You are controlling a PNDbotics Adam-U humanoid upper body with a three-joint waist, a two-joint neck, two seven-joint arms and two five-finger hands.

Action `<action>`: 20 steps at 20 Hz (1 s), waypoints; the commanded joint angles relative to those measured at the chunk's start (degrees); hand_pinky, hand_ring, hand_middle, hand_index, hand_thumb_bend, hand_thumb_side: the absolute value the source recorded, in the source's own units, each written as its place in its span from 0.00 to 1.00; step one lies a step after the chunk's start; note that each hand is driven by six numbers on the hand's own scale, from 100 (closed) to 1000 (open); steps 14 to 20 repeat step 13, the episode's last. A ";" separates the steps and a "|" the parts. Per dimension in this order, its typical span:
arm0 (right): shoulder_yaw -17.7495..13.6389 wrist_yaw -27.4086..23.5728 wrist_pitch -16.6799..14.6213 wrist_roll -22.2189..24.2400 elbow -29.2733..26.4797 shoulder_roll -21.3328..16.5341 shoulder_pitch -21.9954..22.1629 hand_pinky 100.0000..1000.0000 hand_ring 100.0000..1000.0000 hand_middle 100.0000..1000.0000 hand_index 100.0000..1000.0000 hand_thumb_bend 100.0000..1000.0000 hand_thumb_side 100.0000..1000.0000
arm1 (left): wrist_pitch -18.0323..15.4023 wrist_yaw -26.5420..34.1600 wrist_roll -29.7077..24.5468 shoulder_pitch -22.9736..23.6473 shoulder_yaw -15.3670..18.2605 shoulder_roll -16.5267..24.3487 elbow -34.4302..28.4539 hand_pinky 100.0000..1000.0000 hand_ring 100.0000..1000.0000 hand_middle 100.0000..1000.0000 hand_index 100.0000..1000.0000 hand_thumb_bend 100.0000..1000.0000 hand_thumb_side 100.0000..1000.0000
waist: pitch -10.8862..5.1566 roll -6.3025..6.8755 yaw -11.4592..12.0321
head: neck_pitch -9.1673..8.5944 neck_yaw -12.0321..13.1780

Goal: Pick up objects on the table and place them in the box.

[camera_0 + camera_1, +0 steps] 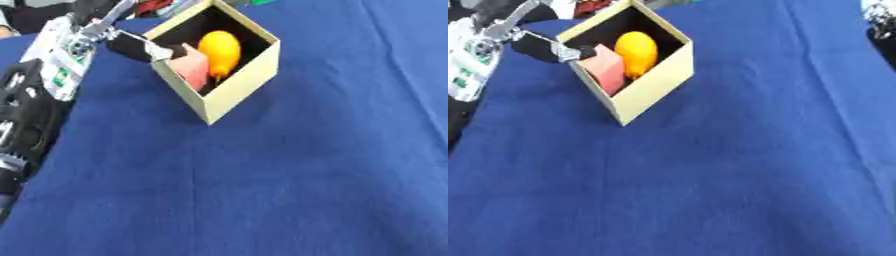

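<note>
In the upper left of the frame stands an open square box of pale cardboard (229,87), turned so that one corner points to the bottom of the frame. It rests on the worktop covered with dark blue cloth (289,180). Inside the box there are two things: a smooth yellow-orange oval object like a lemon (220,50) and a pink block with flat faces (191,70). The block leans against the left wall of the box, and the yellow object is just beside it, toward the middle.

The left hand (140,46) comes in from the upper left edge, and its dark fingers reach to the left rim of the box, very near the pink block. I cannot tell if the fingers have hold of the block or only touch the rim, nor how far open they are. The right hand shows only in part, at the upper right edge of the right eye view.

The pink block looks light and perhaps soft like foam, so I judge that the flat opposite faces are the best place to take it. The yellow object looks smooth and round; it may slip or roll, so a grasp across its middle seems safer. No other loose objects show on the blue cloth.
</note>
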 commanded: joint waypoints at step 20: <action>-2.32 1.89 0.23 -2.42 -1.03 -1.16 1.14 0.88 1.00 0.59 0.88 0.00 0.62 | 17.68 40.41 24.05 18.88 8.85 6.95 -37.20 0.64 0.61 0.67 0.75 0.17 0.76 | -3.71 -3.71 5.23 | 1.29 -4.14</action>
